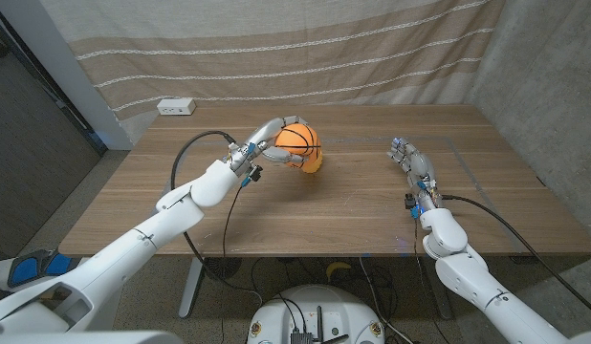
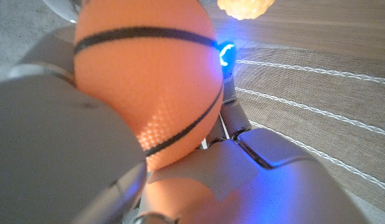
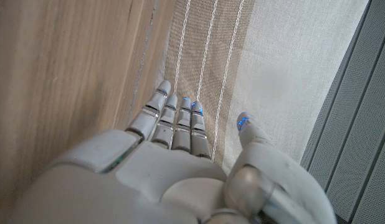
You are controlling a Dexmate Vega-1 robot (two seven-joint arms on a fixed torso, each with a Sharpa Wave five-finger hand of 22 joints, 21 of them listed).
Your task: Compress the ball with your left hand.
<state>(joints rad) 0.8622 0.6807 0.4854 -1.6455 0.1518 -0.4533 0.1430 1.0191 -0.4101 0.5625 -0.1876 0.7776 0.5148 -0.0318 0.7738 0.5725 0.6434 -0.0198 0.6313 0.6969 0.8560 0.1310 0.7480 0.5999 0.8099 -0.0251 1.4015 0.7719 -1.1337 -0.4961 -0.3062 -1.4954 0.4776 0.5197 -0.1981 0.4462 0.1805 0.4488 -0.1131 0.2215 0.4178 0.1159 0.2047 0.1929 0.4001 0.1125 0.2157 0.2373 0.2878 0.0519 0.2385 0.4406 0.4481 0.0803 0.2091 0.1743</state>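
I have the left hand (image 1: pixel 269 140) wrapped around the ball (image 1: pixel 297 139), an orange one with black seams like a small basketball, and I hold it up over the middle of the desk (image 1: pixel 305 220), toward the far edge. Through the left wrist camera the ball (image 2: pixel 149 81) sits right against the palm, with fingers (image 2: pixel 61 143) curled over its side. A small yellow-orange knobbly thing (image 1: pixel 313 162) sits just under the ball; I cannot tell what it is. My right hand (image 1: pixel 415 164) is over the desk's right half, holding nothing, its fingers (image 3: pixel 174 121) straight and close together, thumb apart. A white power strip (image 1: pixel 177 107) lies at the far left corner.
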